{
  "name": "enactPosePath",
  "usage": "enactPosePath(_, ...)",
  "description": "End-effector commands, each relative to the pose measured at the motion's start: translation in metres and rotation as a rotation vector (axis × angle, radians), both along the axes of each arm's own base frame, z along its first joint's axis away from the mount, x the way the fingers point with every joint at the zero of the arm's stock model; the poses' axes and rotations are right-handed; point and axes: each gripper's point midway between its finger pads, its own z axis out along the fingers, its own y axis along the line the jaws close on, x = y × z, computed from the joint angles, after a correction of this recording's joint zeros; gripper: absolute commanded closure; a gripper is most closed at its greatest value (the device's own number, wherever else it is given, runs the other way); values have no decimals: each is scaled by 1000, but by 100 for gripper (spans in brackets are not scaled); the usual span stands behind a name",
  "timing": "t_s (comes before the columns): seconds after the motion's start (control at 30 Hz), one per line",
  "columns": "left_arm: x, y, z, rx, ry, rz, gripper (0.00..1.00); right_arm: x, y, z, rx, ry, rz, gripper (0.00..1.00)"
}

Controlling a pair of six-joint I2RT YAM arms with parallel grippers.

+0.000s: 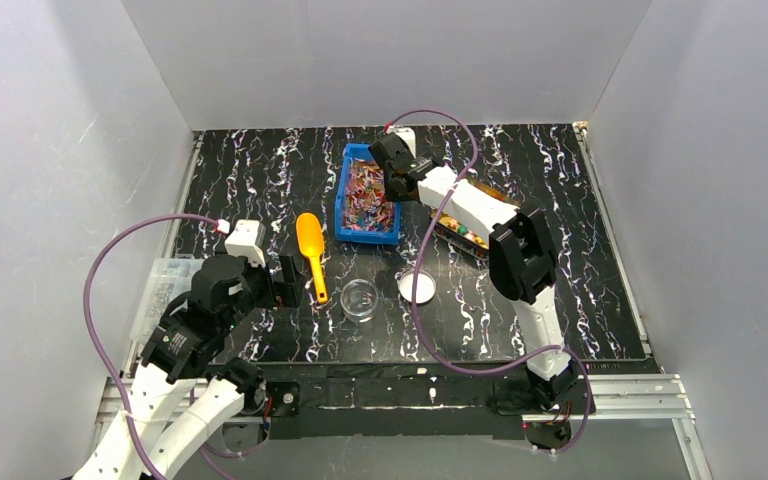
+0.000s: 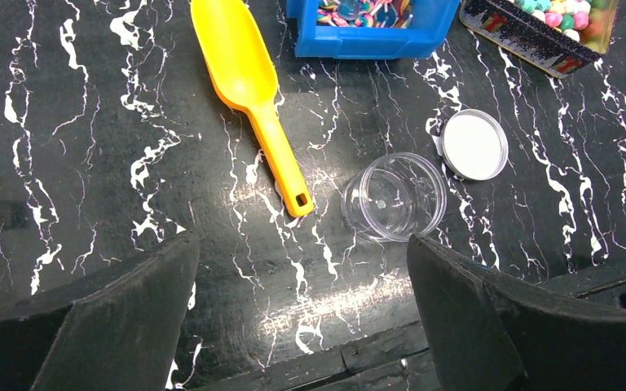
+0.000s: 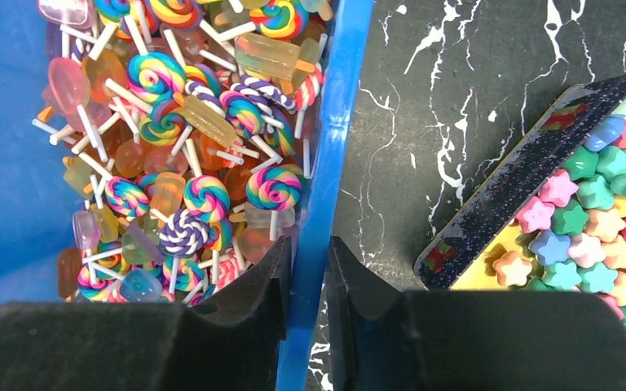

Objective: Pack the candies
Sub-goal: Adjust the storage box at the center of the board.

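My left hand (image 2: 301, 248) is open as wide as it goes and holds nothing. It hangs over the black table (image 2: 90, 163), near the yellow scoop (image 2: 249, 77). The scoop lies flat with no candy in it. Just to its right stands the clear jar (image 2: 395, 195). The jar is empty. Its white lid (image 2: 474, 145) is off and lies right beside it. So the jar is ready, but nothing is packed yet.

Behind the jar is the blue bin (image 3: 334, 122), full of lollipop candies (image 3: 187, 195) in a pile. My right hand (image 3: 308, 269) is at the bin's right wall. One finger is inside the bin and one is outside. They sit tight against the wall, so I think I am pinching the bin and not a candy. Past that wall is the dark tray (image 3: 497, 204) with the star candies (image 3: 595, 236) in it.

I think the job is only at its start. The candy has to go into the jar, and then the lid goes on.
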Motion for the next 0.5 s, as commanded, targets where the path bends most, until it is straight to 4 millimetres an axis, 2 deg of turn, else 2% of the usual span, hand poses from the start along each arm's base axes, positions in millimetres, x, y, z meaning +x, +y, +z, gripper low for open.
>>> enactPosePath(0.0, -2, 5, -4, 17, 10, 18, 1, 7, 2, 14, 6, -29, 5, 77)
enactPosePath(0.23, -2, 5, -4, 19, 10, 17, 1, 8, 1, 21, -13, -44, 47, 97)
enactPosePath(0.47, -2, 5, -4, 20, 10, 17, 1, 4, 14, 32, 10, -56, 160, 99)
